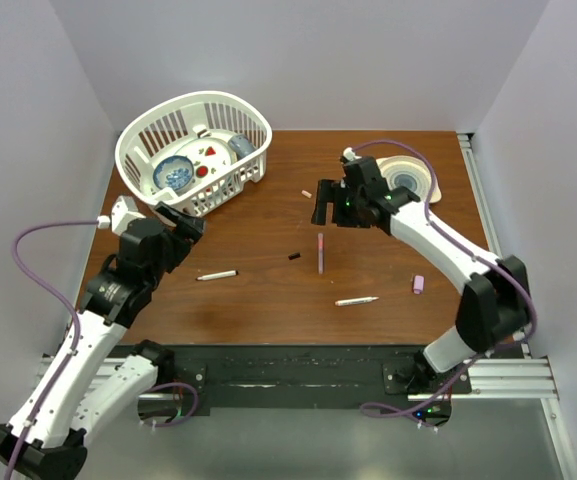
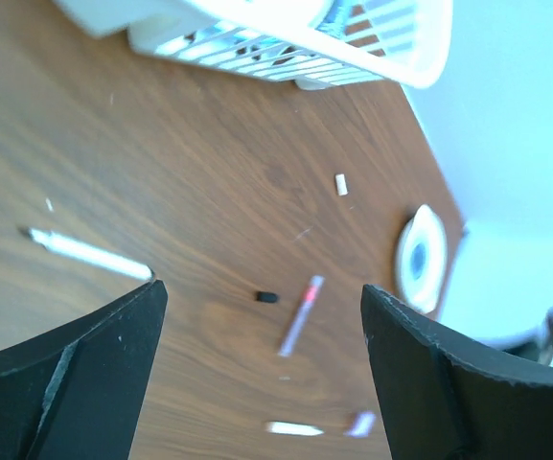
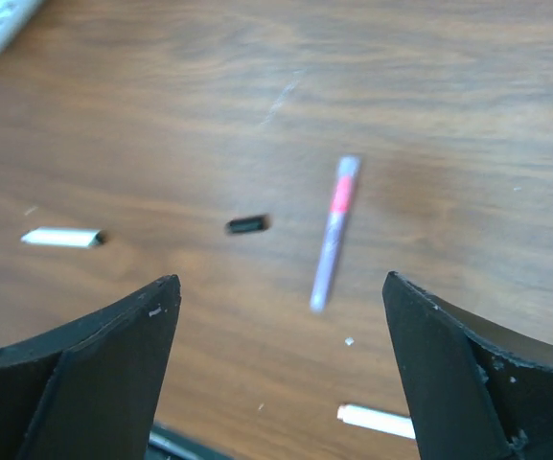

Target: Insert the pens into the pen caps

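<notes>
Three pens lie on the wooden table: a white pen (image 1: 216, 274) at the left, a lilac pen with a pink band (image 1: 320, 253) in the middle, and a white pen (image 1: 356, 300) nearer the front. A black cap (image 1: 294, 256) lies just left of the lilac pen. Farther back is a pale pink cap (image 1: 307, 193), and a lilac cap (image 1: 418, 285) lies at the right. My left gripper (image 1: 183, 222) hovers open beside the basket, holding nothing. My right gripper (image 1: 325, 208) is open above and behind the lilac pen (image 3: 334, 233) and black cap (image 3: 247, 225), touching neither.
A white slatted basket (image 1: 194, 150) with dishes stands at the back left, close to the left gripper. A white plate with a blue pattern (image 1: 408, 178) sits at the back right behind the right arm. White walls enclose the table.
</notes>
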Robot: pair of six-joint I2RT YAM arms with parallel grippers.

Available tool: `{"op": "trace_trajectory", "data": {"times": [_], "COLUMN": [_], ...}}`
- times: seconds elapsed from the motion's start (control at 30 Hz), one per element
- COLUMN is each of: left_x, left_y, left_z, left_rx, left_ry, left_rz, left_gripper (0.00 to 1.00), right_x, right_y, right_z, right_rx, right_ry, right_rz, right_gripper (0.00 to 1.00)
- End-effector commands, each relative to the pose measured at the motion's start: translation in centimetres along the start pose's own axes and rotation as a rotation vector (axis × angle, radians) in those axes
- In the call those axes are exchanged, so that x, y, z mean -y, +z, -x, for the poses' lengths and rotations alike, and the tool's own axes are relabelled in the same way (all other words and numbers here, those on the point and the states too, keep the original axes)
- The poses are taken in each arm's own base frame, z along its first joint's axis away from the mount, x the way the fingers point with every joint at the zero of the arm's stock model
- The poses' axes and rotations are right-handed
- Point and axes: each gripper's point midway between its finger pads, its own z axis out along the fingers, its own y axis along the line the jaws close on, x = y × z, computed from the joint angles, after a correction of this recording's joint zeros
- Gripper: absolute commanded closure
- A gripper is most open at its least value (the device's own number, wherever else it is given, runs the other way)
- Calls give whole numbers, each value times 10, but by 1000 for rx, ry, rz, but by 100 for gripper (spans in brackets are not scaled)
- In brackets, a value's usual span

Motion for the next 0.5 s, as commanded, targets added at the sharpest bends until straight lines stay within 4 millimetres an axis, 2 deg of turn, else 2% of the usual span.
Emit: {"op": "trace_trajectory", "data": {"times": [0.0, 0.07, 0.1, 0.17, 0.2, 0.3, 0.4, 0.47], "left_x": [-20, -32, -35, -49, -50, -72, -77, -80], "left_y": [7, 18, 23, 30, 33, 42, 54, 60], "left_z": [-8, -19, -22, -33, -37, -54, -67, -74], "left_rx": [-9, -22, -20, -32, -37, -43, -67, -80], "left_ry": [-333, -357, -399, -437, -475, -551, -591, -595], "left_rz": [196, 260, 280, 352, 366, 470, 515, 559], "left_gripper": [13, 15, 16, 17, 18, 24, 26, 29], "right_x": [-25, -26, -27, -25, -27, -34, -48, -50], "right_y": [-24, -29, -38, -43, -49, -54, -63, -65], "right_z": [-17, -26, -24, -25, -23, -28, -35, -39], "right_rx": [10, 1, 22, 35, 51, 51, 65, 78], "right_ry": [-46, -54, -59, -59, -62, -50, -40, -45], "right_rz": [161, 177, 187, 186, 201, 235, 298, 301], "right_gripper": [8, 8, 8, 8, 8, 11, 11, 11]}}
